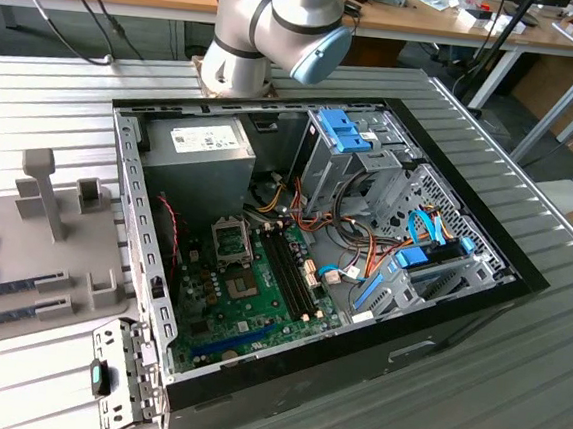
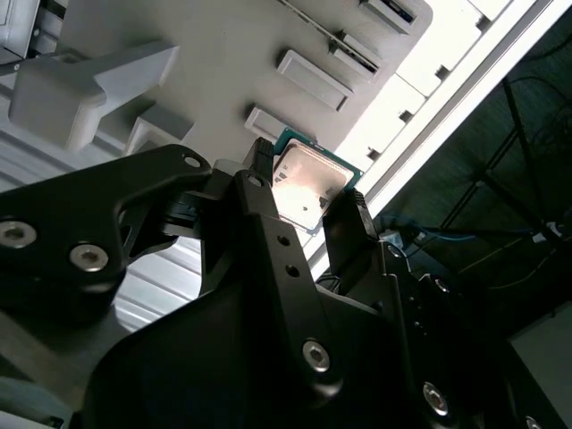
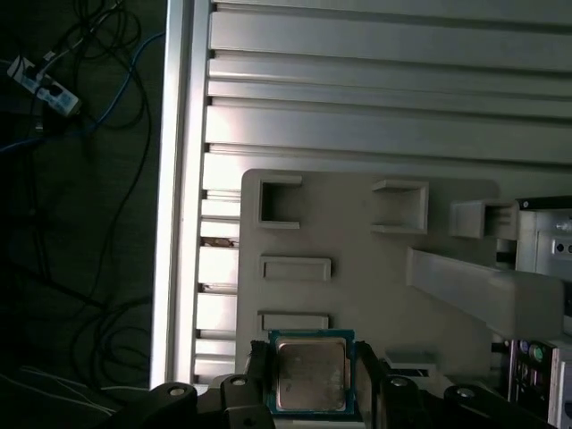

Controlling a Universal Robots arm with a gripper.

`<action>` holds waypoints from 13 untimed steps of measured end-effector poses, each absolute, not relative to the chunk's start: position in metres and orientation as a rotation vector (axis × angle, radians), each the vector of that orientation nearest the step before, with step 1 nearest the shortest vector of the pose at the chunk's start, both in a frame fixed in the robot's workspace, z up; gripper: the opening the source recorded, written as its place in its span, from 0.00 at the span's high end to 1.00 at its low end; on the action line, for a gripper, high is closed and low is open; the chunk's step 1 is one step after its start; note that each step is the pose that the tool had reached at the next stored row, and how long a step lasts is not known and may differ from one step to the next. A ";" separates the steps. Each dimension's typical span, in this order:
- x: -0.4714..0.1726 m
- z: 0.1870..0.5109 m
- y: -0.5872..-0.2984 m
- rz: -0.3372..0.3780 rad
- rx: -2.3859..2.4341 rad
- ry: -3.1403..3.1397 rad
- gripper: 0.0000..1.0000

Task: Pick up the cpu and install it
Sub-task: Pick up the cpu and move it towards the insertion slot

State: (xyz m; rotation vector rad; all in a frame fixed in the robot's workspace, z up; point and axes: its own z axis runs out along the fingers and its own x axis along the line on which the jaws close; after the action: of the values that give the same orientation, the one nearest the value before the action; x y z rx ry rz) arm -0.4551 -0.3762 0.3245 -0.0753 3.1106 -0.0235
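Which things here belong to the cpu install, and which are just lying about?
Job: flat square silver cpu with green rim, black claw gripping it, green motherboard.
Lying about: grey metal power-supply box, grey parts tray, blue drive bracket.

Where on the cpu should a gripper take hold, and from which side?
By two opposite edges, approaching square to its flat metal top: the cpu is a thin flat square, so only its edges offer purchase. In both wrist views the gripper brackets it this way.
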 end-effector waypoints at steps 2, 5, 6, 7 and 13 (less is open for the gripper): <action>-0.455 0.326 -0.376 -0.023 -0.075 3.111 0.53; -0.455 0.328 -0.376 -0.023 -0.075 3.111 0.53; -0.455 0.329 -0.376 -0.023 -0.075 3.111 0.53; -0.455 0.330 -0.376 -0.022 -0.075 3.111 0.53; -0.455 0.335 -0.376 -0.020 -0.075 3.111 0.53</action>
State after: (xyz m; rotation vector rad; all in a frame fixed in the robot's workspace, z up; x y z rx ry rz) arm -0.4551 -0.3762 0.3352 -0.0753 3.1106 -0.0204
